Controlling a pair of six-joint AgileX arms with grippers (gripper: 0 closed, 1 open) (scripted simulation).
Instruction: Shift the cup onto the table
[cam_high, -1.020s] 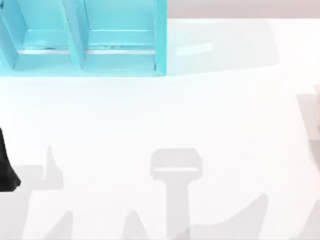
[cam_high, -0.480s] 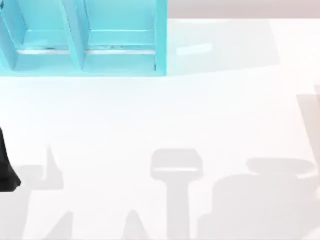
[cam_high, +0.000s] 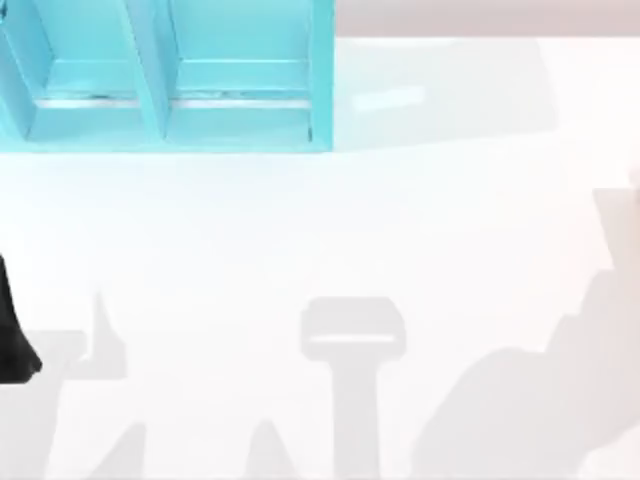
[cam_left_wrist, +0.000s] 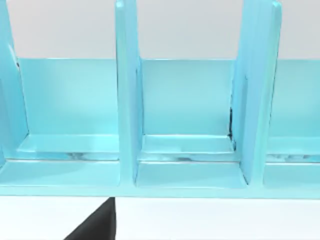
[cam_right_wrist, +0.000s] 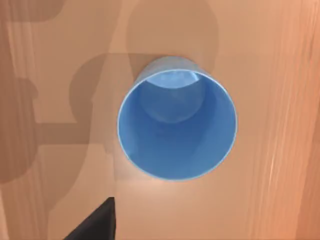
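The blue cup appears in the right wrist view from straight above. It stands upright, with its round rim and its inside open to view, on a brown wooden surface. A black part of my right gripper shows at the picture's edge, apart from the cup. The white table spreads across the top view. My left arm is a dark shape at the table's left edge. A black part of my left gripper shows in the left wrist view, facing the shelf.
A teal-blue shelf unit with upright dividers stands at the table's back left. The left wrist view faces its compartments. Grey shadows lie across the table's front half, the largest at the lower right.
The large grey shadow at the table's lower right has changed shape and swung toward the right edge. My left arm has not moved.
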